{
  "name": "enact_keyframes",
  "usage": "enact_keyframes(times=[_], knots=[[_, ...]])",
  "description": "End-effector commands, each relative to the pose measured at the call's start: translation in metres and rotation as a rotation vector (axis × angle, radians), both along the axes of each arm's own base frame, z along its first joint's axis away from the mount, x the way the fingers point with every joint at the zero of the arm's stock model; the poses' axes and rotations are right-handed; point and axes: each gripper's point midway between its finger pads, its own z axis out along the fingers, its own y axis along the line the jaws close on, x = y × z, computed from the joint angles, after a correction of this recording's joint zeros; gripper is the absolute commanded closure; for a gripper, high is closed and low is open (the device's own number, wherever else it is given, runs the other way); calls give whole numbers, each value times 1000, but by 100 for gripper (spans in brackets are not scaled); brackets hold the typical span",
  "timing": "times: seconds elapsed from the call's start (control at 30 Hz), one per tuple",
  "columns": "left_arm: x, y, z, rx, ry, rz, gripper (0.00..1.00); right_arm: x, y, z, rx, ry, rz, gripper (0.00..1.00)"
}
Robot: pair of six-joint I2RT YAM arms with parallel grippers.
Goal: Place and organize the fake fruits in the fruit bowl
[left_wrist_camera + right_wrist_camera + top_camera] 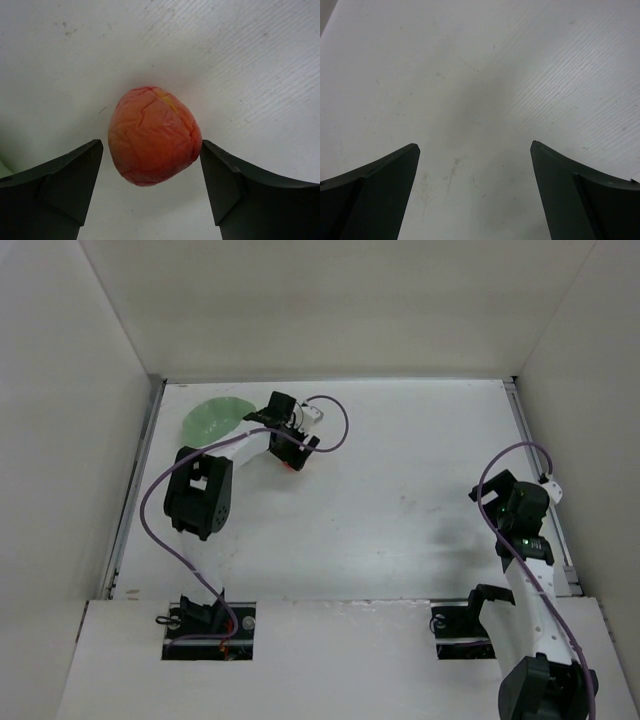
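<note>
Table (400, 500), fruit (154, 136) between left fingers (60, 185), perhaps touching

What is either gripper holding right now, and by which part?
Nothing yet. The left gripper straddles the fake fruit, a gap showing beside one finger; the right gripper is open and empty.

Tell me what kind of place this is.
Probably a robot lab test cell: plain white walls box in a white table, a left arm and a right arm mount at its near edge, and the props are a fake fruit and a pale green bowl.
</note>
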Motion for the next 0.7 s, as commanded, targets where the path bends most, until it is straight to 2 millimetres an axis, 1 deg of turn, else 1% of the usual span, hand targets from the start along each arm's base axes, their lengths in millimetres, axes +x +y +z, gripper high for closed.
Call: enact_keyframes(times=[0.0, 0.07, 0.1, 0.13, 0.23, 0.27, 0.3, 0.4, 0.43, 0.47, 0.5, 0.57, 0.63, 0.67], knots=[[20, -3, 10, 7, -74, 8, 27, 7, -5, 17, -33, -33, -6, 0], [21, -6, 8, 0, -79, 2, 36, 8, -5, 17, -35, -36, -6, 0], [21, -7, 11, -8, -89, 0, 41, 8, -5, 17, -35, -36, -6, 0], [22, -10, 15, -16, -102, -6, 49, 7, -5, 17, -35, -35, -7, 0], [21, -17, 32, -44, -150, -26, 75, 7, -5, 17, -35, -36, -7, 0], [21, -18, 42, -53, -169, -28, 80, 8, -5, 17, -35, -36, -6, 0], [20, -18, 49, -60, -183, -29, 80, 8, -5, 17, -35, -36, -6, 0], [19, -12, 91, -99, -259, -16, 80, 8, -5, 17, -35, -36, -6, 0], [21, -5, 106, -116, -287, 2, 80, 7, -5, 17, -35, -35, -7, 0], [24, 6, 119, -130, -316, 31, 80, 7, -5, 16, -35, -34, -7, 0], [30, 21, 132, -146, -344, 74, 80, 7, -5, 16, -35, -34, -6, 0], [42, 58, 153, -167, -396, 179, 80, 8, -4, 15, -33, -34, -5, 0], [51, 96, 162, -177, -423, 275, 79, 8, -4, 13, -32, -32, -6, 0], [54, 113, 161, -178, -423, 319, 79, 9, -4, 12, -30, -32, -6, 0]])
